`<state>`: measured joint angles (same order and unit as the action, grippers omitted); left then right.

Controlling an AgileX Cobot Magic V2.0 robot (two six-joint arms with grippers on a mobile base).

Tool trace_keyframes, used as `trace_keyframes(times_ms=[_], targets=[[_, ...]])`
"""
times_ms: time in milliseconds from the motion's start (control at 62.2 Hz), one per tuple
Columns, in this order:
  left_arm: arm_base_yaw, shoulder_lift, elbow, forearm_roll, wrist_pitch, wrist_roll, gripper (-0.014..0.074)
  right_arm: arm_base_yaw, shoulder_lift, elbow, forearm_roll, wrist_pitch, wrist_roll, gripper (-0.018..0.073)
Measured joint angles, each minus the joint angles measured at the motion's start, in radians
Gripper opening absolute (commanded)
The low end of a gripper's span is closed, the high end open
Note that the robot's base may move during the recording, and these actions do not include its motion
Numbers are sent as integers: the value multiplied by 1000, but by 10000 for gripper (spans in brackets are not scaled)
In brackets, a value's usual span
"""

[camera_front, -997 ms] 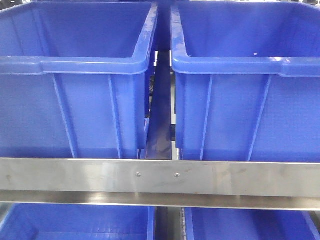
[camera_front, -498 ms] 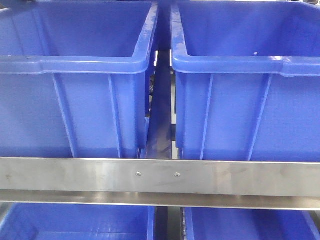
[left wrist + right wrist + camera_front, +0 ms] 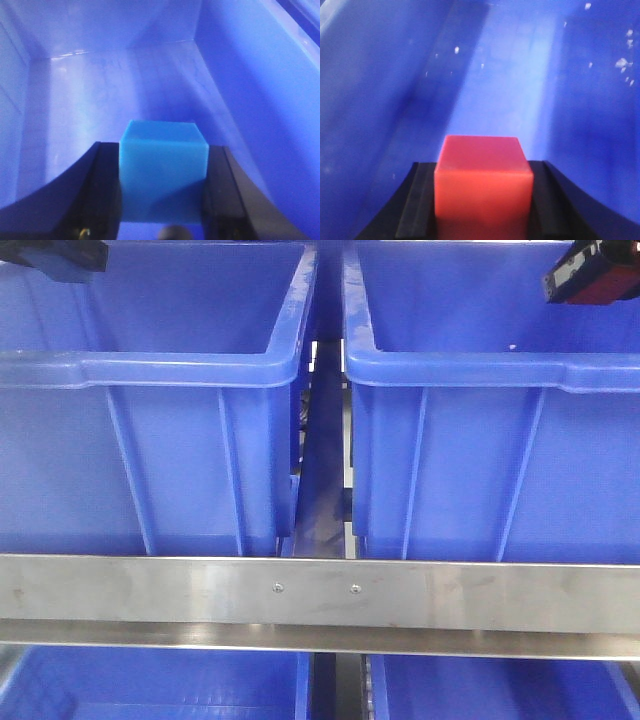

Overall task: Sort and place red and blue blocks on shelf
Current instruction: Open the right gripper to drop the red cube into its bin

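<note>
My left gripper [image 3: 162, 150] is shut on the bright blue block [image 3: 162, 172], held between its two black fingers above the floor of a large blue bin. Over another blue bin's interior, the red block [image 3: 482, 187] is squeezed in my right gripper [image 3: 482, 170], which is shut on it. In the front view the left gripper [image 3: 60, 255] shows at the top left corner over the left bin, and the right gripper [image 3: 590, 272] at the top right over the right bin. The shelf's steel front rail [image 3: 150, 595] runs across below both bins.
Two big blue bins stand side by side on the shelf tier, the left bin [image 3: 150, 440] and the right bin [image 3: 490, 440], with a narrow gap between them. Two more blue bins [image 3: 150, 685] sit on the tier below the rail.
Both grippers have come into the front view at the top corners, over the two upper bins; one second ago only the left was visible there. Bins and rail have not moved.
</note>
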<state>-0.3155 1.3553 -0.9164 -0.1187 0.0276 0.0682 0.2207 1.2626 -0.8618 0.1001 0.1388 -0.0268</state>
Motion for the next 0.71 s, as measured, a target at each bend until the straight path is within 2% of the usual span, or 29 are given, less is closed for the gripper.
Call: trace_keyframes(times_ms=[177,257,306,370,450,498,547,708], targets=[[0,0,-2,0,0,0,134,0,0,0,0,-11,0,73],[0,0,-2,0,0,0,193,0,0,0,0,-11,0,113],[0,0,-2,0,0,0,270,0,0,0,0,-11,0,157],[0,0,-2,2,2,0,377,0,0,0,0,-12,0,297],[0,0,-2,2,10,0,575,0,0,0,-2,-12,0,549],[0,0,-2,2,12,0,654,0,0,0,-4,-7,0,652],[0,0,-2,2,14,0,715,0,0,0,-8,-1,0,627],[0,0,-2,2,19,0,690,0,0,0,-20,34,0,626]])
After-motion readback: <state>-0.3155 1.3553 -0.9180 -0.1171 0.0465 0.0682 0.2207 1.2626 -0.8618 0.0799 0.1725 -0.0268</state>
